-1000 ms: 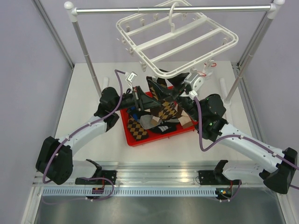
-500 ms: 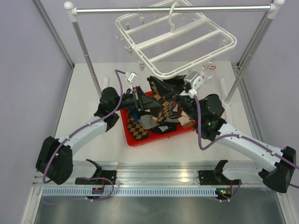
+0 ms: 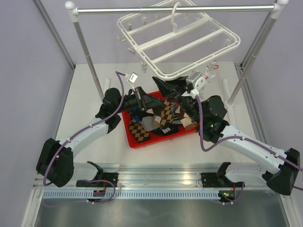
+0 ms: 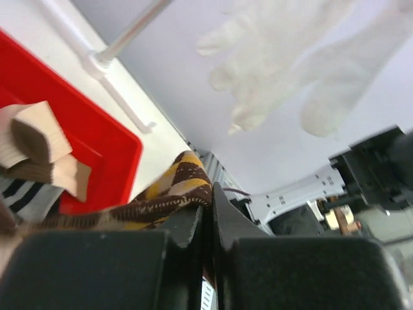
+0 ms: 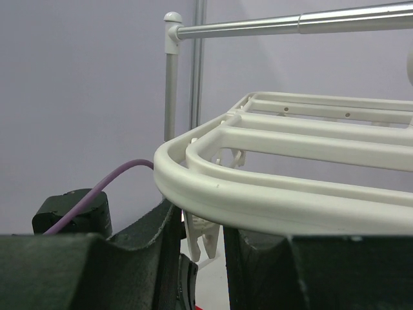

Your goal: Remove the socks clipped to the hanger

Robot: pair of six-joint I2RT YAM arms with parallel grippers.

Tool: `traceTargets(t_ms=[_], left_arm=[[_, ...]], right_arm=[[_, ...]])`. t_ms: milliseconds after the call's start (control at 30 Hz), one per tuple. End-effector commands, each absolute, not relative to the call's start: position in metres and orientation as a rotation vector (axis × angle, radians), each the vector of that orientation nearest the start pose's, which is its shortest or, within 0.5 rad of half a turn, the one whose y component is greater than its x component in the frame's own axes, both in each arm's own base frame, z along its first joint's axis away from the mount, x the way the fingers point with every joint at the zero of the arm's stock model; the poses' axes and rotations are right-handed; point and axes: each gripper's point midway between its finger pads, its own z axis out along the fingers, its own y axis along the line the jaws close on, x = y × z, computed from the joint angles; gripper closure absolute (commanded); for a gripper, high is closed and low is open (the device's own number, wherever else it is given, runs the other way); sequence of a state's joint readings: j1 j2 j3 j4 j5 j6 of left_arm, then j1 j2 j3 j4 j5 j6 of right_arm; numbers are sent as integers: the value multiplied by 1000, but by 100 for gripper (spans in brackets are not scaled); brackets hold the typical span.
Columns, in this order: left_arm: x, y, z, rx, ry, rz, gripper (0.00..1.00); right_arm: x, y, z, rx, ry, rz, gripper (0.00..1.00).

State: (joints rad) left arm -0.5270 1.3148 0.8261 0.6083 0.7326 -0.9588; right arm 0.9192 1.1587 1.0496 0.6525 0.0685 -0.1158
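The white hanger (image 3: 189, 42) hangs from the silver rail (image 3: 165, 9). My left gripper (image 3: 160, 100) is shut on a brown-mustard argyle sock (image 3: 166, 112) that trails down into the red tray (image 3: 142, 142). In the left wrist view the gripper (image 4: 208, 203) pinches the sock's edge (image 4: 174, 187). My right gripper (image 3: 161, 84) is up under the hanger's front corner. In the right wrist view the gripper (image 5: 203, 242) stands on either side of a white clip (image 5: 208, 237) below the frame rim (image 5: 271, 206), closed on it.
The tray holds several loose socks: argyle (image 3: 137, 130), black striped (image 3: 165, 128), brown-cream (image 3: 189, 124). A blurred white shape hangs overhead in the left wrist view. The rail stand's posts (image 3: 87, 56) flank the tray.
My right gripper has stayed up at the hanger's front corner clip. My left gripper has shifted slightly right with the argyle sock.
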Motion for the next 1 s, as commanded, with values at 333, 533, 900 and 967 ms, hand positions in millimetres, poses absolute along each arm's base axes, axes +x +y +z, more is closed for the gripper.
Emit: traceTargets(t_ms=[333, 533, 900, 967], left_arm=[[300, -301, 313, 224, 1638, -1394, 42], [299, -299, 310, 218, 1646, -1387, 33], [300, -291, 309, 188, 1657, -1336, 0], [301, -290, 307, 180, 1679, -1321, 0]], right_arm=[[253, 300, 494, -433, 944, 688, 99], [255, 300, 492, -431, 960, 680, 99], [264, 305, 480, -421, 1014, 670, 99], [266, 306, 477, -418, 1024, 668, 99]])
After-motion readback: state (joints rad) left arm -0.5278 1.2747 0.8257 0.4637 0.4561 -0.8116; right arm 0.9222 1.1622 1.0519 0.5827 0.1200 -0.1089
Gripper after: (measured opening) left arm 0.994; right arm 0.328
